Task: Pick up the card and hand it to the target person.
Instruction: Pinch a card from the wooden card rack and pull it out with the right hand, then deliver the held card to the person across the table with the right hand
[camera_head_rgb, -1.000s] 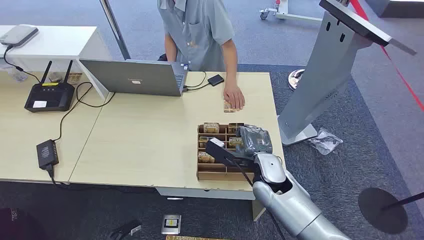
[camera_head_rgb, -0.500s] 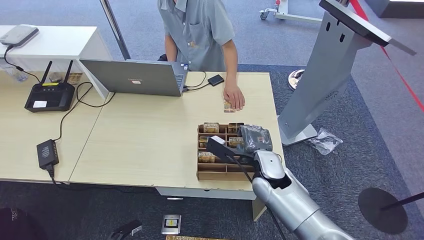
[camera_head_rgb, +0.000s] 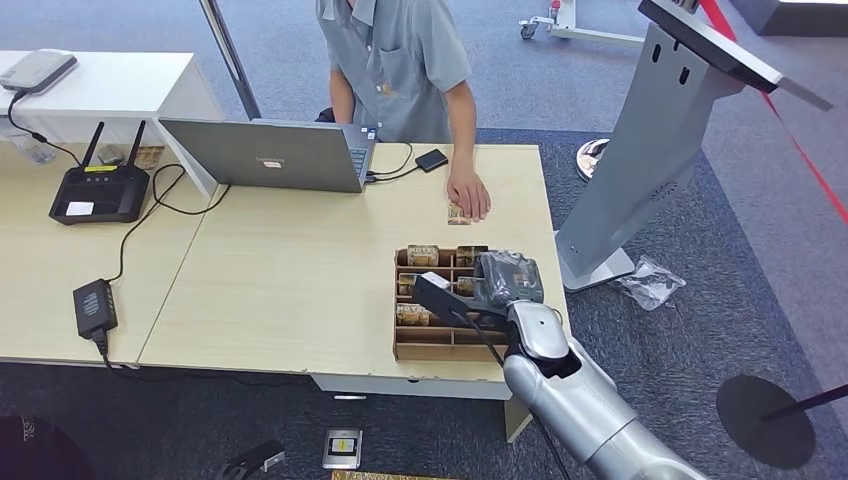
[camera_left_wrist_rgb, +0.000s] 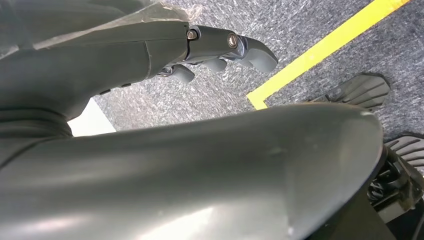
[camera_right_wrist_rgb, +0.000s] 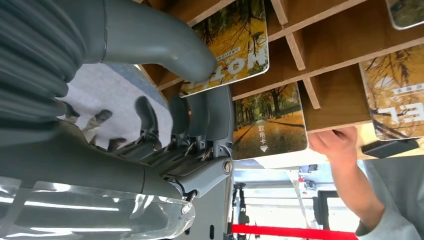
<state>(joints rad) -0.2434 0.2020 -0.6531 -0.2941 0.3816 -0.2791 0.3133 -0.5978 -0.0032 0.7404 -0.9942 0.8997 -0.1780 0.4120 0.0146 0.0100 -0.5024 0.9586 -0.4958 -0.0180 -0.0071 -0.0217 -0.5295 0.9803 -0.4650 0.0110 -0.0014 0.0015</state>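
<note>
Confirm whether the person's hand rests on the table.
Yes: the person's hand lies flat on the table beyond the wooden card box.

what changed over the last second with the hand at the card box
The right hand eased slightly away from the robot over the wooden card box, then held there with its thumb on a card; no card has been lifted out. The person's hand, laptop and router stayed put.

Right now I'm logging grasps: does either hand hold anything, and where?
The right hand reaches into the wooden card box; its thumb touches a card's face, but a grip cannot be told. The left hand holds nothing.
</note>
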